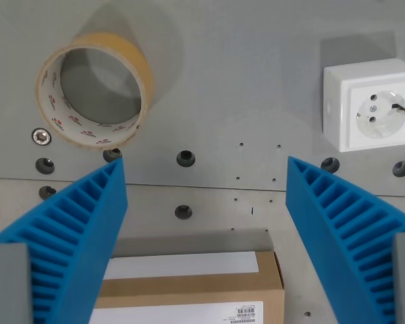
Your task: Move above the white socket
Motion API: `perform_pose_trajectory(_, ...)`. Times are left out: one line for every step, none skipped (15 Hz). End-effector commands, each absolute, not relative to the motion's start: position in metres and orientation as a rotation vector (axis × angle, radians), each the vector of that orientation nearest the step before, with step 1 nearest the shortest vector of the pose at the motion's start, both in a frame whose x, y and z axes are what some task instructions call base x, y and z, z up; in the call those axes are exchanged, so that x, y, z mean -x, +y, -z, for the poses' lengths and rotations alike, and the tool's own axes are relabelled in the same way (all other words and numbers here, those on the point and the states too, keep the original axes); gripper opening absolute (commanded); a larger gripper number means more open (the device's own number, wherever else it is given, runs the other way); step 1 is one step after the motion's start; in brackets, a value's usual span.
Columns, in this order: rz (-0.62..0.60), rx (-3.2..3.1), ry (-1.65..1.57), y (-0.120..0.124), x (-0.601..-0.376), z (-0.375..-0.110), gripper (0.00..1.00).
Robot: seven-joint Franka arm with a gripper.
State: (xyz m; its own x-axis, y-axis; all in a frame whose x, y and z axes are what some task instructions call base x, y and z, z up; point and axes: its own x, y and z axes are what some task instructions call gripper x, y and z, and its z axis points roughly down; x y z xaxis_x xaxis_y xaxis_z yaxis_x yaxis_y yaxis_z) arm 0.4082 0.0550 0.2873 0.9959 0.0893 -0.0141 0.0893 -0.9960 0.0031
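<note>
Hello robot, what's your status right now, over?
Fingers open, empty. White socket off to wrist view's right, not under gripper. Tape roll left, cardboard box below; path clear.

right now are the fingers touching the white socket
Apart. The wrist view shows bare grey table between the white socket and the nearest blue fingers; the socket sits off to the wrist view's right.

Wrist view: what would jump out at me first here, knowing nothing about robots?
Probably the two ribbed blue fingers, spread wide apart and rising from the bottom corners with nothing between them. Next, the white socket at the wrist view's right edge and the roll of tape standing at upper left, both on the grey table. A cardboard box lies at bottom centre.
</note>
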Motion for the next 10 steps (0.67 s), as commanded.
perform_pose_trajectory(0.013,-3.135,0.140,0.0549,-0.4084,-0.2896,1.00)
perform_pose_trajectory(0.012,-3.135,0.139,0.0549,-0.4084,-0.2895,1.00)
perform_pose_trajectory(0.013,-3.135,0.134,0.0549,-0.4084,-0.2895,1.00)
perform_pose_trajectory(0.012,-3.135,0.125,0.0548,-0.4084,-0.2894,1.00)
perform_pose_trajectory(0.013,-3.136,0.113,0.0546,-0.4084,-0.2892,1.00)
perform_pose_trajectory(0.013,-3.136,0.095,0.0543,-0.4084,-0.2890,1.00)
perform_pose_trajectory(0.013,-3.137,0.075,0.0538,-0.4083,-0.2886,1.00)
perform_pose_trajectory(0.013,-3.136,0.059,0.0534,-0.4083,-0.2882,1.00)
perform_pose_trajectory(0.012,-3.136,0.035,0.0528,-0.4083,-0.2877,1.00)
perform_pose_trajectory(0.010,-3.135,0.007,0.0519,-0.4082,-0.2871,1.00)
